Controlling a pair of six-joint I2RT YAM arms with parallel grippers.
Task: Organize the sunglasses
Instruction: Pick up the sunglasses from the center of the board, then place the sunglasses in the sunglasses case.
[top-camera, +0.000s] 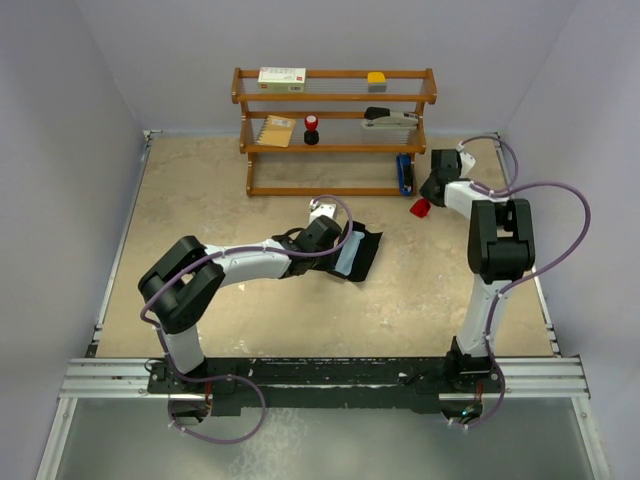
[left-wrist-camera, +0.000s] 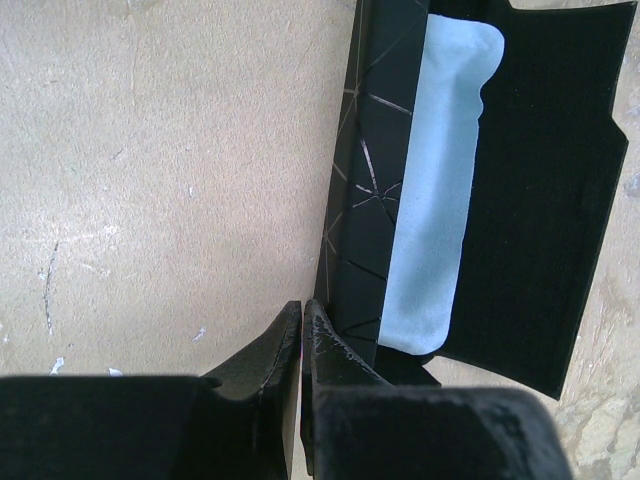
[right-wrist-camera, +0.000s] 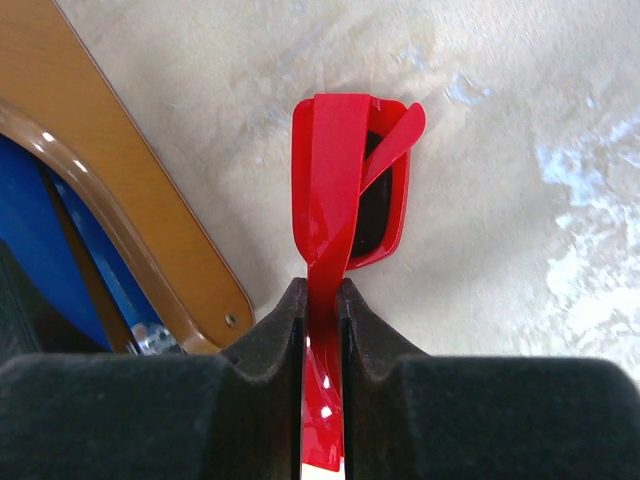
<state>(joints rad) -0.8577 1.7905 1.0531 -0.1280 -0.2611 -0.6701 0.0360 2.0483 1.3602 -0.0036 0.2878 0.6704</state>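
The red sunglasses lie folded on the table by the right foot of the wooden shelf. In the right wrist view one temple arm of the sunglasses runs back between my fingers. My right gripper is shut on that arm, both pads pressed against it. My right gripper hangs just over the glasses in the top view. My left gripper is shut with the thin edge of the black case between its fingers. It rests at the left edge of the open black case, which holds a light blue cloth.
The shelf's curved wooden foot is close on the left of my right fingers, with a blue object behind it. The shelf carries a white box, a yellow block and a stapler. Grey walls enclose the table.
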